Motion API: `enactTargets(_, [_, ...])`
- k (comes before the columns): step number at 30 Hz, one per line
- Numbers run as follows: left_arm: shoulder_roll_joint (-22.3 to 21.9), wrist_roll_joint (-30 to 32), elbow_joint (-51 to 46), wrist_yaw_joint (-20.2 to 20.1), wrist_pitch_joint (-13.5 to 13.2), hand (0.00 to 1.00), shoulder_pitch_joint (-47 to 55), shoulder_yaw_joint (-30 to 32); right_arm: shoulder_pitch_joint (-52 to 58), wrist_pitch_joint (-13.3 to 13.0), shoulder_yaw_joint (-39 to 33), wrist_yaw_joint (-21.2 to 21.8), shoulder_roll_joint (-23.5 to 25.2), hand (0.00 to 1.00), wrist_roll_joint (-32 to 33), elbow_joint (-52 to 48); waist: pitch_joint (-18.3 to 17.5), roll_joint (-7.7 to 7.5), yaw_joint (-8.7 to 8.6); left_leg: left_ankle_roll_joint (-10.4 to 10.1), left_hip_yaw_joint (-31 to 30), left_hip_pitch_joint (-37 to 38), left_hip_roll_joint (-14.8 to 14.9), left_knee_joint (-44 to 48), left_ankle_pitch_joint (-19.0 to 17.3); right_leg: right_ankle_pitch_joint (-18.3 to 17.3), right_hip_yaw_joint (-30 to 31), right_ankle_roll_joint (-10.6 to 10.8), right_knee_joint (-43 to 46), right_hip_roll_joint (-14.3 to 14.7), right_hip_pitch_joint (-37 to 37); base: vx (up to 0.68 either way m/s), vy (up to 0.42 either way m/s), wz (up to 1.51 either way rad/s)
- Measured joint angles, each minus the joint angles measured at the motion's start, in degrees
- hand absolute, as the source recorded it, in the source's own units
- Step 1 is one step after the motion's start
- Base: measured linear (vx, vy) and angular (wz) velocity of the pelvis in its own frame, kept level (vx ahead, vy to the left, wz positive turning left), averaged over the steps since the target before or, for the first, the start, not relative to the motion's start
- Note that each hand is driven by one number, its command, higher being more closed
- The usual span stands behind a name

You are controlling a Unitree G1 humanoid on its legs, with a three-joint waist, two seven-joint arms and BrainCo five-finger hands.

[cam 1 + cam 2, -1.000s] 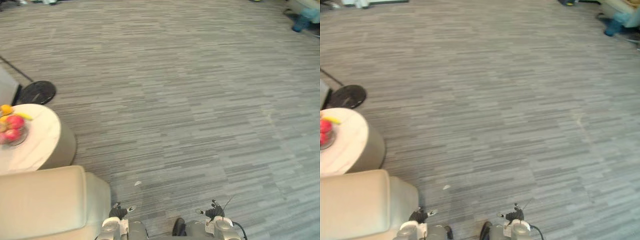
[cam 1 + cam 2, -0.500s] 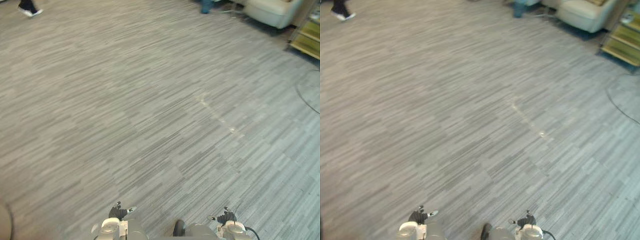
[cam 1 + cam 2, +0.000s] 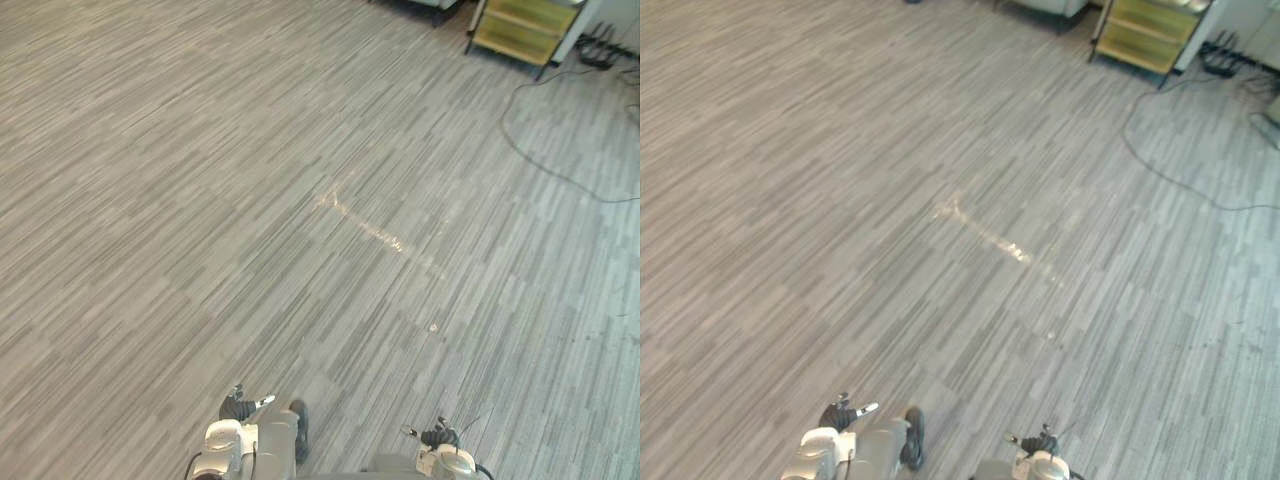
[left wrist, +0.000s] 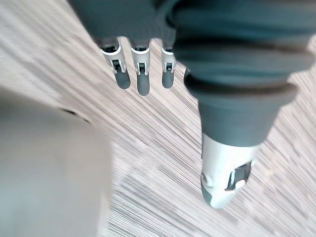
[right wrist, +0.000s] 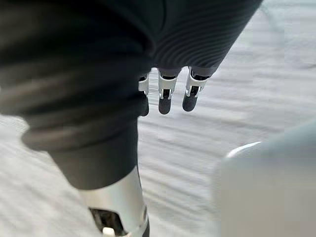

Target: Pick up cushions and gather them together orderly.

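As both arms hang low over the near edge of the grey striped carpet floor (image 3: 250,200), you have two hands to watch. The left hand (image 4: 142,79) and the right hand (image 5: 165,96) each show straight, relaxed fingers and carry nothing. At the far right corner stands one yellow-green wooden shelf unit (image 3: 525,28), and one thin black cable (image 3: 505,130) curves on the carpet near it.

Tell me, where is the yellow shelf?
The yellow shelf stands at the top right of both eye views, at the far right end of the grey carpet, ahead and to the robot's right.
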Motion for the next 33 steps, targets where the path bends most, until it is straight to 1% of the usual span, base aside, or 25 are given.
enactTargets(1, [-0.19, -0.02, 0.01, 0.0, 0.0, 0.0, -0.03, 0.02, -0.01, -0.19, -0.37, 0.02, 0.16, 0.0, 0.4, -0.01, -0.09, -0.18, -0.03, -0.34, 0.01, 1.61, 0.4, -0.9, -0.57, -0.42, -2.02, -0.35, -0.97, -0.57, -1.67, 0.52, -0.094, -0.08])
enactTargets(3, [-0.91, -0.02, 0.88, -0.08, 0.02, 0.0, -0.19, 0.19, -0.77, -0.73, -2.34, 0.04, 0.87, 0.0, 0.41, 0.12, 0.01, -0.32, -0.22, -1.31, 1.2, 8.21, 2.14, -6.33, -1.34, -1.56, -9.38, -1.64, -12.37, -1.4, -6.53, 0.6, -0.134, -0.15])
enactTargets(5, [-0.92, -0.02, 1.08, -0.09, 0.06, 0.0, -0.15, 0.13, -1.78, -0.81, -2.54, 0.19, 0.57, 0.0, 0.42, 0.44, 0.02, -0.15, -0.81, -1.42, 2.13, 11.67, 3.07, -10.06, -1.28, 0.72, -11.76, -1.95, -23.51, -0.55, -9.37, 0.53, -0.157, -0.08])
enactTargets(6, [-0.75, -0.02, 1.31, -0.08, 0.01, 0.0, -0.14, 0.09, -2.76, -0.78, -2.59, 0.32, 0.45, 0.0, 0.42, 0.66, 0.03, -0.06, -1.77, -1.48, 2.62, 14.04, 3.68, -12.64, -1.25, 5.91, -11.32, -1.95, -35.44, 0.91, -11.37, 0.78, -0.291, 0.14])
enactTargets(7, [-0.54, -0.02, 2.53, -0.09, 0.01, 0.0, 0.08, 0.01, -3.15, -0.76, -2.58, 0.47, 0.15, 0.0, 0.47, 0.89, 0.2, 0.03, -2.35, -1.84, 1.87, 16.09, 3.99, -13.16, -1.43, 14.57, -9.08, -3.34, -41.45, 2.36, -11.24, 0.8, -0.318, 0.14])
enactTargets(8, [-0.54, -0.02, 3.44, -0.1, 0.02, 0.0, 0.1, 0.38, -3.49, -0.74, -2.8, 0.56, -0.44, 0.0, 0.44, 1.25, 0.05, 1.09, -2.52, -2.26, 0.68, 17.41, 5.3, -12.29, -1.36, 17.5, -7.81, -8.31, -40.87, 4.3, -10.04, 0.7, -0.295, -0.01])
enactTargets(10, [-1.47, 0.1, 3.78, -0.2, -0.03, 0.0, 0.02, 1.4, -3.85, -0.72, -4.88, 0.59, -0.62, 0.0, 0.35, 1.17, -0.22, 3.86, -2.39, -6.24, -2.05, 14.35, 8.38, -2.31, 2.55, 11.11, -8.67, -8.91, -35.91, 5.7, -9.15, 0.7, -0.33, -0.04])
enactTargets(11, [-1.78, 0.11, 3.61, -0.2, -0.03, 0.0, 0.05, 2.12, -3.85, -0.65, -4.97, 0.57, -0.68, 0.0, 0.36, 0.87, 0.02, 4.62, -2.52, -5.78, -3.1, 11.75, 9.31, 5.05, 4.68, 9.63, -8.93, -9.24, -35.94, 6.4, -7.32, 0.56, -0.286, 0.07])
enactTargets(12, [-2.28, 0.16, 3.32, -0.23, 0.02, 0.0, 0.05, 3.68, -3.78, -0.57, -4.82, 0.55, -0.85, 0.0, 0.38, 0.52, 0.46, 5.55, -2.67, -4.55, -4.16, 7.57, 10.92, 15.43, 9.12, 8.53, -9.3, -9.42, -37.33, 7.47, -4.71, 0.68, -0.26, -0.03])
enactTargets(13, [-3.1, 0.34, 2.6, -0.35, 0.0, 0.0, 0.33, 5.53, -3.57, -0.27, -4.17, 0.4, -1.3, 0.0, 0.42, 0.63, 0.78, 6.61, -2.3, -4.04, -5.77, -0.1, 13.76, 32.49, 13.08, 7.4, -8.92, -9.7, -40.77, 10.07, 1.13, 0.78, -0.25, -0.18])
enactTargets(14, [-2.87, 0.5, 1.25, -0.41, -0.14, 0.0, 0.39, 5.95, -3.41, -0.16, -3.57, 0.36, -0.93, 0.0, 0.54, 0.65, 1.15, 6.31, -1.69, -5.01, -5.66, -4.41, 14.85, 41.11, 11.68, 6.89, -7.78, -10.23, -43.55, 11.47, 6.16, 0.76, -0.216, -0.35])
enactTargets(15, [-2.41, 0.53, 0.25, -0.41, -0.22, 0.0, 0.4, 5.86, -3.43, -0.21, -3.13, 0.36, -0.22, 0.0, 0.86, 0.62, 1.63, 5.5, -0.96, -5.59, -4.87, -7.57, 14.6, 43.69, 10.03, 6.8, -7.4, -10.28, -45.77, 11.71, 10.39, 0.46, -0.124, -0.33])
enactTargets(16, [-2.3, 0.53, -0.23, -0.44, -0.27, 0.0, 0.41, 5.78, -3.42, -0.22, -2.98, 0.36, 0.12, 0.0, 1.22, 0.62, 1.76, 5.11, -0.81, -5.52, -4.32, -8.88, 14.38, 43.74, 9.44, 6.8, -7.13, -10.28, -46.72, 11.7, 12.04, 0.42, -0.138, -0.31])
enactTargets(17, [-2.16, 0.51, -1.73, -0.42, -0.49, 0.0, 0.41, 5.33, -3.12, -0.19, -2.39, 0.26, 1.11, 0.0, 2.76, 0.62, 1.24, 3.76, -0.49, -5.17, -1.32, -13.27, 14.32, 40.13, 7.2, 6.81, -6.29, -10.17, -50.31, 11.61, 16.42, 0.52, -0.156, -0.44])
enactTargets(18, [-2.54, 0.51, -2.91, -0.42, -0.54, 0.0, 0.35, 5.45, -3.18, -0.2, -2.23, 0.16, 1.69, 0.0, 3.04, 0.51, 1.31, 3.4, 0.4, -4.33, 0.62, -16.18, 13.79, 33.98, 5.2, 6.42, -5.01, -9.44, -52.05, 11.57, 19.22, 0.52, -0.135, -0.52])
enactTargets(20, [-3.19, 0.48, -3.28, -0.4, -0.56, 0.0, 0.25, 5.4, -3.27, -0.18, -2.15, -0.08, 2.29, 0.0, 3.04, 0.48, 1.14, 3.73, 0.92, -4.04, 0.45, -18.67, 10.4, 21.45, 4.7, 4.79, -3.13, -6.93, -53.87, 10.84, 22.8, 0.61, 0.003, -0.64])
enactTargets(22, [-3.76, 0.43, -3.33, -0.21, -0.61, 0.0, 0.28, 5.4, -3.21, -0.17, -1.86, -0.12, 2.41, 0.0, 3.02, 0.49, 1.1, 3.84, 1.2, -3.96, -1.12, -18.73, 6.97, 7.07, 6.97, 2.36, -0.76, -5.12, -55.27, 9.91, 25.71, 0.5, 0.106, -0.77])
enactTargets(23, [-3.84, 0.35, -3.32, -0.11, -0.63, 0.0, 0.32, 5.34, -3.22, -0.15, -1.17, -0.2, 2.4, 0.0, 2.99, 0.49, 0.88, 4.19, 1.34, -3.3, -2.08, -18.8, 5.6, 0.48, 10.7, 0.12, 0.46, -3.51, -55.42, 9.96, 27.46, 0.56, 0.221, -0.88])
enactTargets(24, [-3.28, 0.02, -3.23, -0.11, -0.61, 0.0, 0.3, 5.3, -2.73, 0.06, -0.66, -0.25, 2.74, 0.0, 2.92, 0.68, 0.3, 3.57, 1.98, -3.19, -3.1, -18.33, 5.02, 2.28, 16.66, -1.46, 2.59, -1.98, -54.94, 9.52, 28.79, 0.58, 0.208, -0.71])
enactTargets(26, [-2.42, 0.11, -3.2, -0.09, -0.58, 0.0, -0.42, 5.04, -1.43, 0.4, 0.33, -0.32, 3.75, 0.0, 2.81, 0.59, -1.32, -0.2, 1.6, -1.86, -1.59, -19.04, 3.46, 4.34, 13.23, -1.15, 3.64, -1.73, -52.72, 6.58, 27.84, 0.67, 0.189, -0.21])
enactTargets(28, [-1.72, 0.12, -2.98, -0.28, -0.5, 0.0, -0.72, 3.66, -0.77, 0.62, 0.2, -0.43, 3.84, 0.0, 2.34, 0.63, -2.18, -1.68, 2.81, -0.94, 0.57, -18.21, 3.54, 7.72, 9.69, -0.6, 5.12, -1.66, -42.55, 4.94, 24.26, 0.56, 0.171, -0.2])
enactTargets(30, [-1.41, 0.13, -2.06, -0.24, -0.23, 0.0, -0.85, 2.8, -0.82, 0.51, 0.12, -0.29, 3.4, 0.0, 2.29, 0.63, -2.03, -1.34, 2.76, -0.9, 1.09, -13.18, 3.34, 6.48, 5.24, 3.83, 4.91, 2.87, -24.24, 2.44, 17.3, 0.43, 0.158, -0.33])
enactTargets(31, [-1.31, 0.16, -1.24, -0.16, 0.05, 0.0, -1.02, 2.63, -0.79, 0.58, 0.32, 0.17, 3.33, 0.0, 2.27, 0.63, -1.7, -0.83, 2.69, -0.81, 1.29, -11.02, 3.17, 5.92, 4.07, 5.17, 5.05, 3.53, -15.42, 1.23, 13.61, 0.45, 0.128, -0.24])
enactTargets(32, [-1.23, 0.27, -0.53, -0.04, 0.37, 0.0, -1.1, 1.77, -0.93, 0.32, 0.08, 0.37, 3.14, 0.0, 2.19, 0.23, -1.68, -0.73, 2.27, -0.7, 1.42, -6.87, 2.86, 4.8, 2.58, 2.83, 4.45, 3.11, -6.42, 0.05, 9.14, 0.51, 0.088, 0.01])
enactTargets(33, [-1.21, 0.31, -0.01, 0.03, 0.69, 0.0, -0.83, 0.71, -1.01, 0.25, 0.17, 0.47, 3.03, 0.0, 2.13, 0.09, -1.85, -0.8, 1.65, -0.71, 1.52, -3.29, 2.64, 3.08, 1.95, 1.0, 2.74, 2.52, -4.08, -0.68, 5.9, 0.42, 0.014, 0.11])
